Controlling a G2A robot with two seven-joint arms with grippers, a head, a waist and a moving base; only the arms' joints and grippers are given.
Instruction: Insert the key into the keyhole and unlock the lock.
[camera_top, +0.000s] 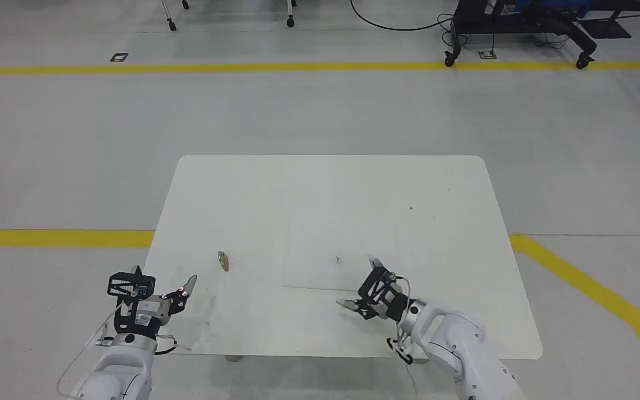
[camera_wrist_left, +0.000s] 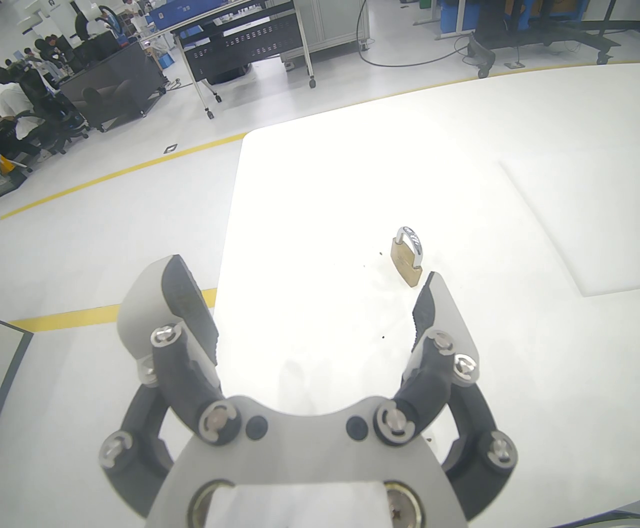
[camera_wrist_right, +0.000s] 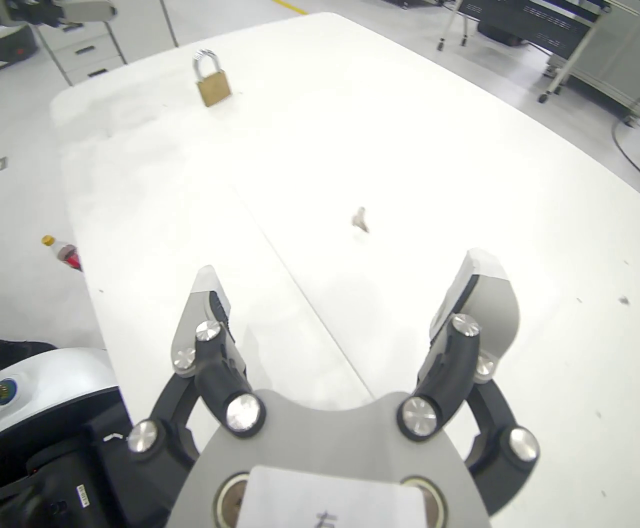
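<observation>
White tabletop (camera_top: 330, 190) with rounded corners takes up the middle of what we see from above, with grey floor on all sides and a yellow floor line (camera_top: 300, 68) beyond its far edge.

We find the left gripper (camera_wrist_left: 303, 267) at the table's near left corner, straddling the left edge. One finger hangs over the floor and the other over the top. Its jaws are spread wide and hold nothing.

The right gripper (camera_wrist_right: 344, 261) sits over the tabletop close to the near edge, right of centre. It is spread just as wide and also holds nothing.

The padlock (camera_wrist_left: 407, 257) has a brass body and a silver shackle. It stands on the table's near left part with its shackle up, near the left gripper's table-side finger but apart from it, and inboard of the left edge.

On the floor beside the near edge lies a small bottle (camera_wrist_right: 65, 250) with a yellow cap.

The key (camera_wrist_right: 360, 220) is a small pale metal piece, too small for us to make out its shape. It lies flat just ahead of the right gripper, touching nothing. Key and padlock are well apart, with a stretch of white top and a thin seam (camera_wrist_right: 300, 285) between them.
</observation>
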